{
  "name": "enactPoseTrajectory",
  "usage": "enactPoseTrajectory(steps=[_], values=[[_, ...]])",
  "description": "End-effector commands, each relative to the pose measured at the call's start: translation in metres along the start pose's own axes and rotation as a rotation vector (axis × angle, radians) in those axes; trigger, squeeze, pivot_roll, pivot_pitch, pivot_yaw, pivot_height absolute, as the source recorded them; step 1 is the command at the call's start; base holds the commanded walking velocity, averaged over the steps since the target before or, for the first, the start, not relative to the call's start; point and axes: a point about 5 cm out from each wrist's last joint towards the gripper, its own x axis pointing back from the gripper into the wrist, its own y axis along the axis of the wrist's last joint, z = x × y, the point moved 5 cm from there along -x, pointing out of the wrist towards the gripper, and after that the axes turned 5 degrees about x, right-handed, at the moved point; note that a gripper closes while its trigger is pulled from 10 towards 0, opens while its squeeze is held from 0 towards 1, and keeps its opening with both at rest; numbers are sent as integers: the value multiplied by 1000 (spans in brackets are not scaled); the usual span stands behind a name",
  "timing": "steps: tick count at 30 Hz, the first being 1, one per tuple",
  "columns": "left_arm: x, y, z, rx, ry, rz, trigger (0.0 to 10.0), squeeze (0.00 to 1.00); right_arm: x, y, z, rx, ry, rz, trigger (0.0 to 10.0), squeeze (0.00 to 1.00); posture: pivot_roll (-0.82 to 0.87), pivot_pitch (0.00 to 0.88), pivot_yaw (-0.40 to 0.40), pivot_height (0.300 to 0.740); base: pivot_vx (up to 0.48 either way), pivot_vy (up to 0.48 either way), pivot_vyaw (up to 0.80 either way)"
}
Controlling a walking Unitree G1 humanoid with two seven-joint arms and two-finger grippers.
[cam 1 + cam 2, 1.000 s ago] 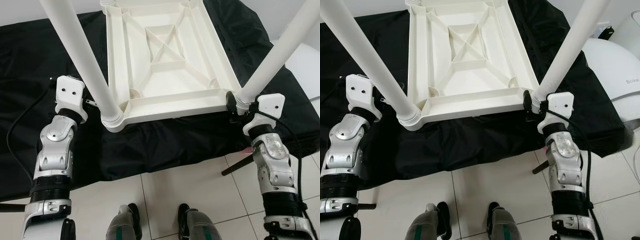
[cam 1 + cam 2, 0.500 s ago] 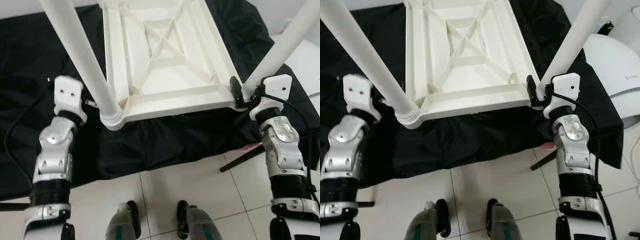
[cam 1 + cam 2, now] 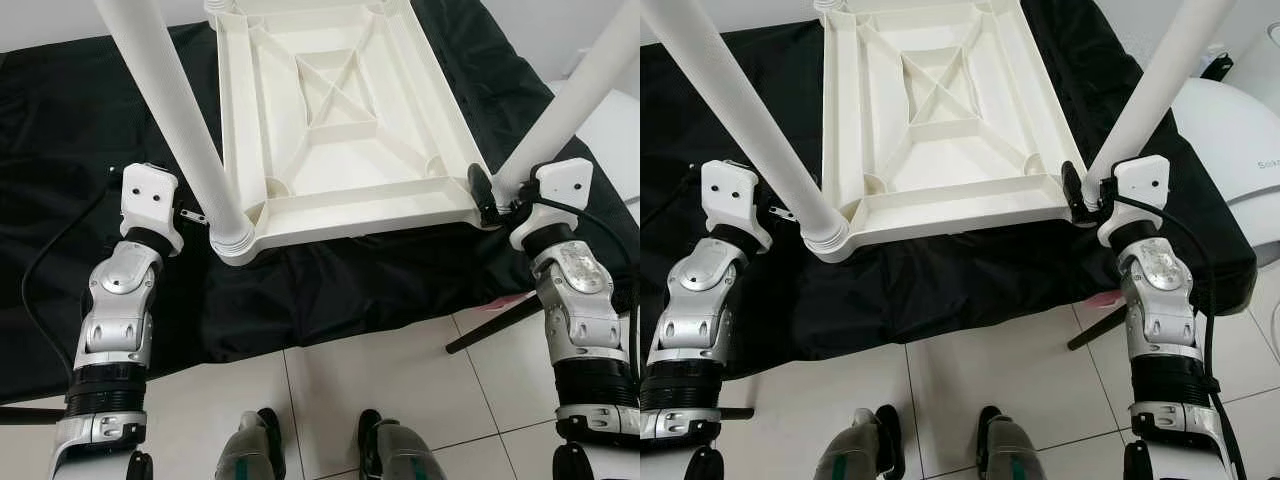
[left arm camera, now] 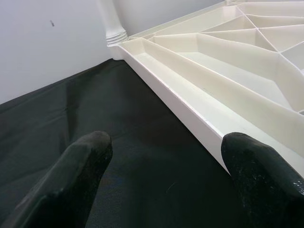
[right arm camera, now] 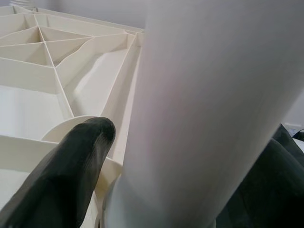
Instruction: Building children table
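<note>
1. On the black cloth the white table top lies upside down, its legs pointing up.
2. At the near right corner, the right gripper has its fingers around the right leg.
3. Beside the near left leg, the left gripper hovers over the cloth, fingers spread wide and holding nothing.

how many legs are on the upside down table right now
3 show: a near-left leg beside the left gripper, a near-right leg between the right gripper's fingers, a far-left one. A fourth may be hidden.
</note>
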Motion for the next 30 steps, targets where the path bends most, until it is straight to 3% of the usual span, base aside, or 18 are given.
enactPoseTrajectory(steps=[1,11,12,13,14,20,21,30], values=[[4,-5,0,-4,7,19,10000,0,3,-6,-2,-14,-1,22,10000,0,-93,275,-6,740,0,0,0],[5,-5,-1,-6,5,19,10000,0,2,-8,-2,-32,1,28,10000,0,-88,278,-5,740,0,0,0],[5,-4,0,-7,5,19,10000,0,2,-8,-2,-35,2,26,8510,0,-88,278,-5,740,0,0,0],[5,-4,0,-7,5,19,10000,0,1,-7,-1,-36,4,24,8510,0,-88,278,-5,740,0,0,0],[5,-4,0,-8,5,19,10000,0,1,-6,-1,-49,7,20,0,0,-88,278,-5,740,0,0,0],[5,-4,1,-9,7,19,10000,0,1,-6,0,-62,13,18,0,0,-86,281,-6,740,0,0,0],[5,-4,1,-9,8,19,10000,0,1,-6,1,-60,16,20,10000,0,-86,281,-6,740,0,0,0],[5,-3,1,-11,9,18,10000,0,0,-6,1,-54,15,19,10000,0,-85,280,-6,740,0,0,0]])
